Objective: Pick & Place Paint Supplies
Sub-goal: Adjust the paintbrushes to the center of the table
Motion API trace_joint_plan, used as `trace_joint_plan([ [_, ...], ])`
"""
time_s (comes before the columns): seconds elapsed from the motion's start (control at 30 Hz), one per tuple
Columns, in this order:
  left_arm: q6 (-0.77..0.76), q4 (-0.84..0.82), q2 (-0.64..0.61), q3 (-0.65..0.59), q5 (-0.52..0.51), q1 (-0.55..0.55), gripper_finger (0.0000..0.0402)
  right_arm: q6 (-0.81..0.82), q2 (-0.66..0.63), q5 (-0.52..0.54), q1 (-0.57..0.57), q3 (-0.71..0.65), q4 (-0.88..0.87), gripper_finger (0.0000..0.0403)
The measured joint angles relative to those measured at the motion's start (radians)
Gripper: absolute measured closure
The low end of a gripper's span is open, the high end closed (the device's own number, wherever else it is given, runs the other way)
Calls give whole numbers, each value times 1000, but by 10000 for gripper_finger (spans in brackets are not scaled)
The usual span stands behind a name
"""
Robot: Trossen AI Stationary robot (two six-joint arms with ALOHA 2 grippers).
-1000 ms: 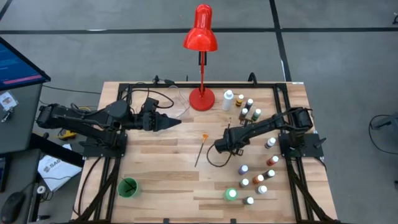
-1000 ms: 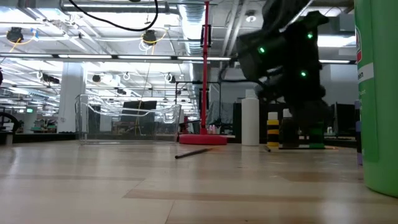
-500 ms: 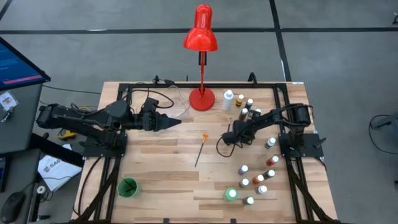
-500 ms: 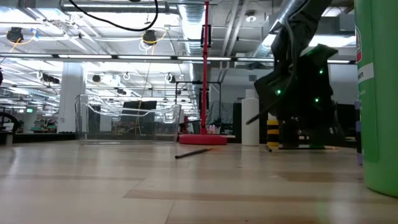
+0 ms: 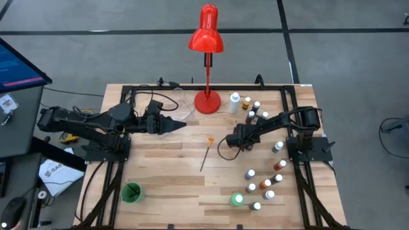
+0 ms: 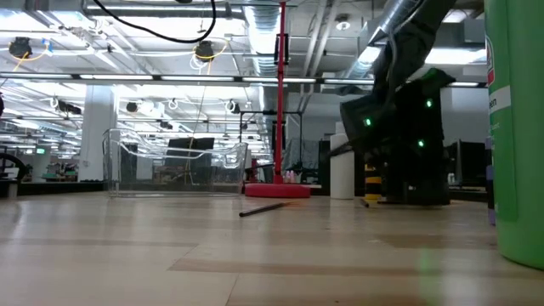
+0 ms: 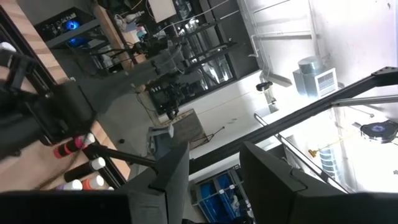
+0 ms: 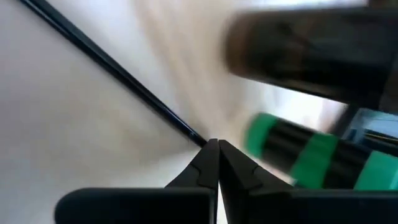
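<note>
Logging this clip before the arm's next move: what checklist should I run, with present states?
1. Right gripper shut on thin brush: ok.
2. Thin brush off the table: no, by the low view.
3. Grip at the very tips secure: cannot tell.
4. Loose brush lies apart from right gripper: ok.
5. Left gripper open, empty, far from the right arm: ok.

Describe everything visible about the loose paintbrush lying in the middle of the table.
The paintbrush is thin, with a long dark handle and an orange end that points toward the red lamp's base. It lies flat and slightly diagonal on the bare wooden table, near its centre, apart from the bottles. Nothing touches it: the right end effector is beside it, shut, and the left end effector waits farther off. In the low view it is a dark stick.
</note>
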Motion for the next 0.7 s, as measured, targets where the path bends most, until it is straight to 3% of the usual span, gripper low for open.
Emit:
trace_joint_plan([
  [0.27,0,0,0,0,0,0,266,39,6,-156,135,170,51,403],
  [0.43,0,0,0,0,0,0,266,-9,7,-191,180,279,104,403],
  [0.57,0,0,0,0,0,0,266,-82,7,-174,194,381,89,403],
  [0.7,0,0,0,0,0,0,266,-112,6,-68,175,445,14,403],
])
